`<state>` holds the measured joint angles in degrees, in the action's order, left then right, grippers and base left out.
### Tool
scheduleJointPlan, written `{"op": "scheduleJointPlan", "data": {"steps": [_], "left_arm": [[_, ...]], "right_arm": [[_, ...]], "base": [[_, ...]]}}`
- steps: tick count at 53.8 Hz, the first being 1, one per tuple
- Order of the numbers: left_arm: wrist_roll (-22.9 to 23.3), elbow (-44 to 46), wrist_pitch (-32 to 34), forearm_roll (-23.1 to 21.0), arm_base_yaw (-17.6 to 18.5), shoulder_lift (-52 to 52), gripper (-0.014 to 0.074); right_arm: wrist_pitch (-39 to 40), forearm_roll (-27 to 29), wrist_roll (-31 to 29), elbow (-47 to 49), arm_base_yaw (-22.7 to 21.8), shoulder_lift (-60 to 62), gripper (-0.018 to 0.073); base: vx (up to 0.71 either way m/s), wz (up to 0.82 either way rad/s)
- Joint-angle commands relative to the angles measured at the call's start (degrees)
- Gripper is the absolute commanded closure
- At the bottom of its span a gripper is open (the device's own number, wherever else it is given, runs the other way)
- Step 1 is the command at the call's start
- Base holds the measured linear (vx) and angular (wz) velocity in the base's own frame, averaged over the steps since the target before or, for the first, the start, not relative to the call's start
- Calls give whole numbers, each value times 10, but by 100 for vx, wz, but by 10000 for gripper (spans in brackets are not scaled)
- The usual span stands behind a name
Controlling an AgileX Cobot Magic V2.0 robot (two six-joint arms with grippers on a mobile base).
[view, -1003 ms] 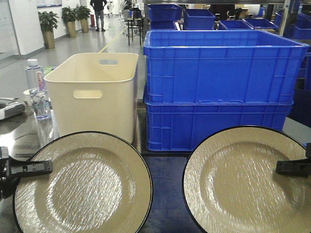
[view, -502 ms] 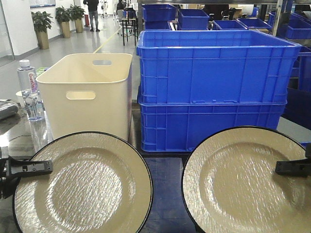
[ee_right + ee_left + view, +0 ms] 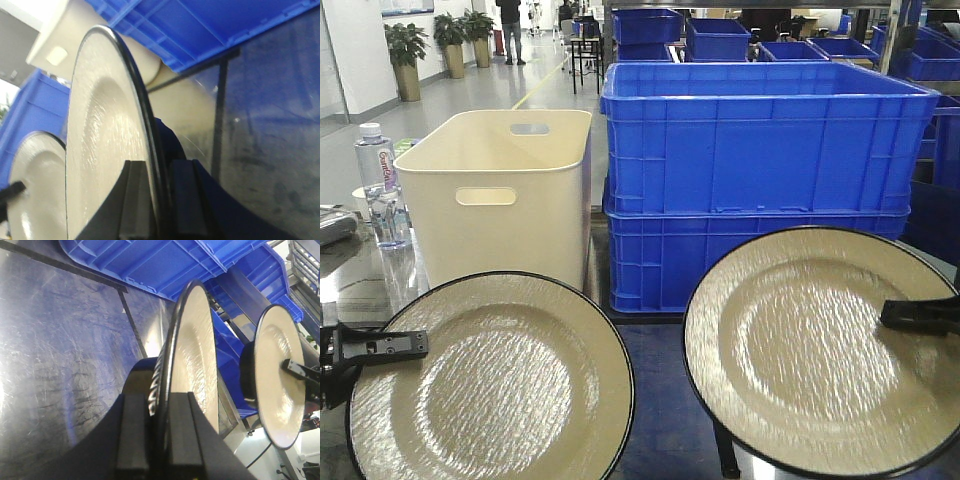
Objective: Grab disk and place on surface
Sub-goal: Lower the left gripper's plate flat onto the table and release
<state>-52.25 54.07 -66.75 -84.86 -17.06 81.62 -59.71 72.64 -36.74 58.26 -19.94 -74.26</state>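
exterior front-facing view shows both cream, black-rimmed plates face-on and upright: the left disk (image 3: 490,385) sits low, the right disk (image 3: 820,345) higher, in front of the blue crates (image 3: 760,140) and cream bin (image 3: 500,190). only the wrist views show the grips edge-on: the left gripper (image 3: 160,402) pinches its disk's rim, and the right gripper (image 3: 157,167) does likewise. beyond them lies the dark glossy surface (image 3: 60,355), crossed by a black tape line (image 3: 131,320).
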Motion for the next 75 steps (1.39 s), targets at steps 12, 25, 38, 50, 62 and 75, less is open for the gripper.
{"op": "scheduleJointPlan", "data": {"steps": [12, 25, 38, 50, 62, 75], "left_arm": [[7, 17, 45, -96, 12, -8, 597], [-10, 17, 119, -147, 70, 63, 584], [-53, 23, 132, -176, 104, 112, 420], [-128, 22, 164, -175, 106, 118, 129], [-180, 23, 233, -175, 96, 115, -18], [-192, 23, 215, -174, 32, 49, 21]], "right_arm": [[8, 155, -23, 19, -3, 21, 568], [13, 164, -26, 19, -3, 21, 568], [13, 164, -26, 19, -3, 21, 568], [9, 164, -26, 19, -3, 21, 568], [9, 164, -26, 19, -2, 21, 568], [55, 164, -39, 19, 45, 11, 568]], "base": [[0, 0], [0, 0], [0, 0], [0, 0], [0, 0], [0, 0]]}}
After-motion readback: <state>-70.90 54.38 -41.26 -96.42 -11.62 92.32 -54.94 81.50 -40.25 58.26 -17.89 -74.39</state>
